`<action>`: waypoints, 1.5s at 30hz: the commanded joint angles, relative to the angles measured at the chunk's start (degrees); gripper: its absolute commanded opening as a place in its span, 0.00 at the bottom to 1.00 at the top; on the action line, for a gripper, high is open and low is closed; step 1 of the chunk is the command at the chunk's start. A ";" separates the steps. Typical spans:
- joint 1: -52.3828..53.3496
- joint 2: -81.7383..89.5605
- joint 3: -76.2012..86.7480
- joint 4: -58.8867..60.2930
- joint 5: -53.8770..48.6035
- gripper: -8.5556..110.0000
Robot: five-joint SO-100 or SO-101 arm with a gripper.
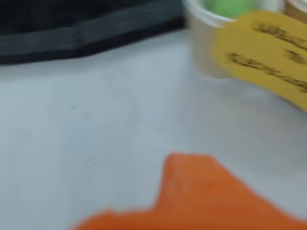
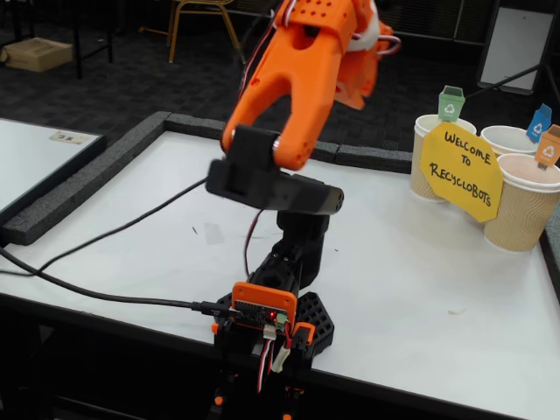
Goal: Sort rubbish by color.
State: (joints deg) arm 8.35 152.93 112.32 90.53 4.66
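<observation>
A crumpled green bundle (image 1: 228, 6) already sits in the tan paper cup (image 1: 206, 45) behind the yellow welcome sign (image 2: 461, 171), no other rubbish shows, and whether the raised orange gripper (image 2: 354, 39) has its fingers together I cannot tell.

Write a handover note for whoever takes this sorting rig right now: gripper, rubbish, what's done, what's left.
Gripper: raised high above the white table, partly cut off by the frame; it is holding nothing, but cannot tell whether it is open or shut.
Rubbish: none lies on the table in the fixed view. The blurred wrist view shows something bright green inside a tan paper cup behind the yellow card sign, probably the green bundle.
Blue and orange bundles: not visible.
Left: check the cups' contents before continuing.
</observation>
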 commanded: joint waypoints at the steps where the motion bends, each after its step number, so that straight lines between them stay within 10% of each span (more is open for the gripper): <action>1: -6.77 5.98 -1.14 -2.46 -1.14 0.07; 45: -10.46 35.24 40.96 -15.64 -1.14 0.07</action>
State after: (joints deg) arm -4.39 186.68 152.23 77.52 4.31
